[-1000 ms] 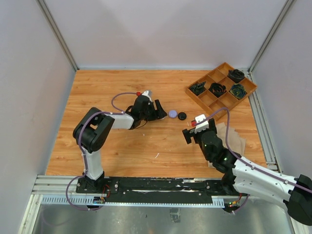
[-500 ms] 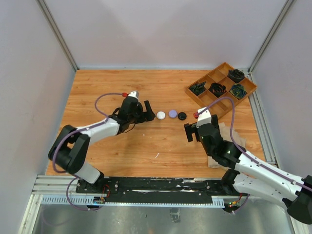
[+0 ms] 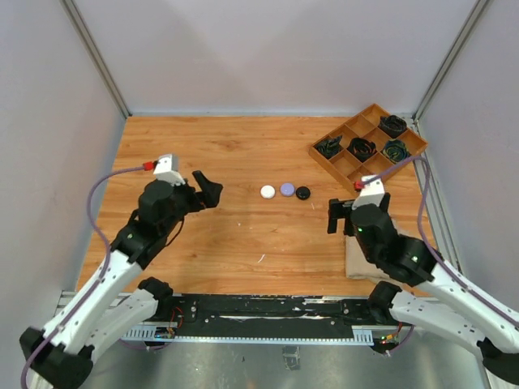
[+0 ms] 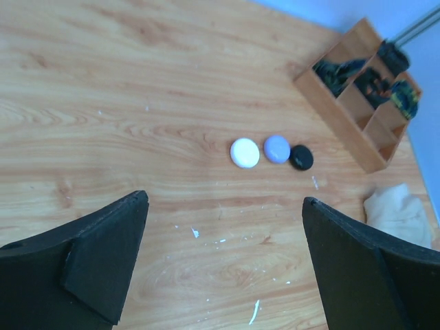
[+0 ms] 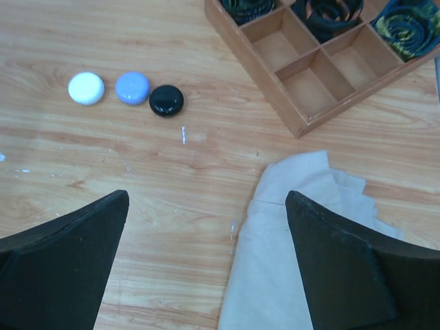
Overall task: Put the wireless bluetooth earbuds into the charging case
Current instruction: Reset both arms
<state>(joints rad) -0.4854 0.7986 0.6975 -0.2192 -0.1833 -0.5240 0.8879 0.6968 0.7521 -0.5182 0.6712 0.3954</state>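
Three small round closed cases lie in a row mid-table: white (image 3: 268, 191), lavender (image 3: 287, 189) and black (image 3: 303, 193). The left wrist view has them as white (image 4: 245, 152), lavender (image 4: 277, 148) and black (image 4: 301, 157); the right wrist view as white (image 5: 86, 88), lavender (image 5: 132, 87) and black (image 5: 166, 100). No earbuds show in any view. My left gripper (image 3: 209, 191) (image 4: 225, 201) is open and empty, well left of the row. My right gripper (image 3: 339, 217) (image 5: 207, 198) is open and empty, right of and nearer than the black case.
A wooden divided tray (image 3: 328, 166) (image 5: 251, 72) (image 4: 344, 134) at the back right holds rolled-up dark fabric in some compartments. A beige cloth (image 3: 357, 263) (image 5: 302, 227) lies under the right arm. A thin white sliver (image 3: 261, 258) (image 4: 254, 313) lies on the wood.
My left gripper opened and drew back to the left, leaving the white case beside the lavender one. The right arm shifted to the right.
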